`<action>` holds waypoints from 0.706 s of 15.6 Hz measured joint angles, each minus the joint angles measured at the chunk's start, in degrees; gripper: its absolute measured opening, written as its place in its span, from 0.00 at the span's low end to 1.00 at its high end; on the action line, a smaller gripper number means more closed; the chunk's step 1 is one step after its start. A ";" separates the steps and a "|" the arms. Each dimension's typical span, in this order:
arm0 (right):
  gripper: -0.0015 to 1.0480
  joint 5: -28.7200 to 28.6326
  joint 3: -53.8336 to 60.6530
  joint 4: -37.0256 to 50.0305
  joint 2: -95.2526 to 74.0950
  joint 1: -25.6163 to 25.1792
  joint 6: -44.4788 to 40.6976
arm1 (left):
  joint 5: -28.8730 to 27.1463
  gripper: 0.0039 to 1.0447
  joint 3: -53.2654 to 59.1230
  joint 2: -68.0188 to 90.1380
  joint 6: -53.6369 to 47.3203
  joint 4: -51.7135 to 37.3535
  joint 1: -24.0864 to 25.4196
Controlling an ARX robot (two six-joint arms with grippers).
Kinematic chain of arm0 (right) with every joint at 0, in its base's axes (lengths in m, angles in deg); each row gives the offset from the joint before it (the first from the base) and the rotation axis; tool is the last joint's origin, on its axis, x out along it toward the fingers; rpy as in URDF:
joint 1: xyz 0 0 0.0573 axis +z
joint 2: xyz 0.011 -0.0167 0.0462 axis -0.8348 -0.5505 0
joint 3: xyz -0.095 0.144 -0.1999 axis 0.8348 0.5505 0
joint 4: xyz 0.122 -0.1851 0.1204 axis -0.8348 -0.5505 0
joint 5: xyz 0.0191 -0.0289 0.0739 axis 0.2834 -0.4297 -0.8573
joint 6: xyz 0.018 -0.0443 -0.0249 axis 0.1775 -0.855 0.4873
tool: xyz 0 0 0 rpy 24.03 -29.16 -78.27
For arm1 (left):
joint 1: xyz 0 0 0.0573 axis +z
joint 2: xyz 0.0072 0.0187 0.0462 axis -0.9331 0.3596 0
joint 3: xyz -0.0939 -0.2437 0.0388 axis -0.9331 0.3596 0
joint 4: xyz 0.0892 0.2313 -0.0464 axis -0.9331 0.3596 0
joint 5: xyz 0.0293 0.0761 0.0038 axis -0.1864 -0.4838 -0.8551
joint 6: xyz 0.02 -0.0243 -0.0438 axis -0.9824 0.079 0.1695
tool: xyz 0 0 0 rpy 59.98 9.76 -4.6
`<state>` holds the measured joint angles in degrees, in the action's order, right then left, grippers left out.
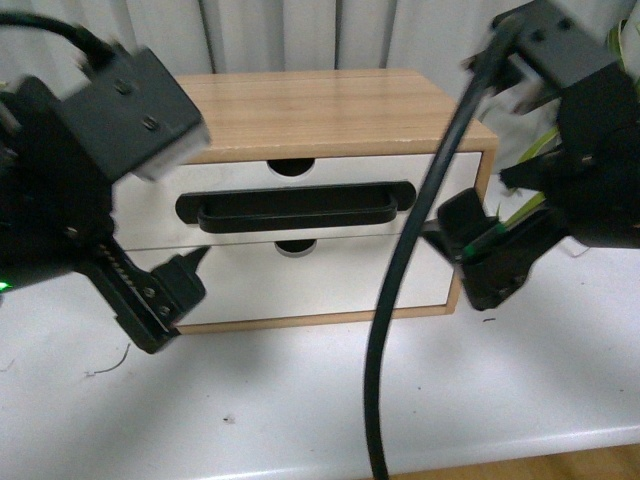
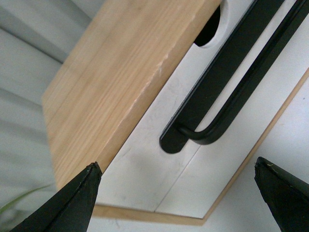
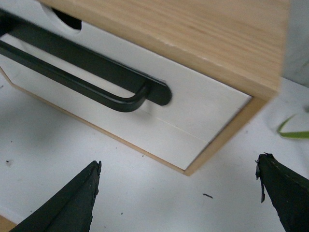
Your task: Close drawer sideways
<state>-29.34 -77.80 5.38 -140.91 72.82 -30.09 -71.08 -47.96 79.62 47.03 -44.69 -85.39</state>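
Note:
The drawer (image 1: 340,178) is the upper one in a light wood cabinet (image 1: 320,110). It has a white front, a long black bar handle (image 1: 295,208) and a half-round top notch. Its front looks level with the lower front. My left gripper (image 1: 175,300) is open and empty, just off the cabinet's lower left corner. My right gripper (image 1: 478,255) is open and empty beside the cabinet's right side. The left wrist view shows the drawer front (image 2: 140,164) and handle end (image 2: 231,82) between open fingers (image 2: 82,193). The right wrist view shows the handle's other end (image 3: 87,72).
The lower white drawer (image 1: 330,280) has a notch and no handle. A thick black cable (image 1: 400,300) hangs in front of the cabinet's right part. The cabinet stands on a white table (image 1: 300,400). Green leaves (image 1: 530,150) and a curtain are behind.

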 joint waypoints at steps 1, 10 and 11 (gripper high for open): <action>0.94 0.04 3.85 0.26 5.35 -1.07 1.57 | -0.74 0.94 3.82 -5.49 2.23 0.46 -0.48; 0.94 22.56 27.69 -14.93 56.39 1.57 18.86 | -13.16 0.94 25.46 -64.67 37.18 29.66 4.13; 0.94 25.31 28.02 -15.12 57.79 1.97 19.43 | -12.04 0.94 25.94 -67.36 40.89 31.85 5.92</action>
<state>-4.03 -49.78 -9.74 -83.12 74.79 -10.66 -83.13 -22.02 12.25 87.92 -12.84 -79.47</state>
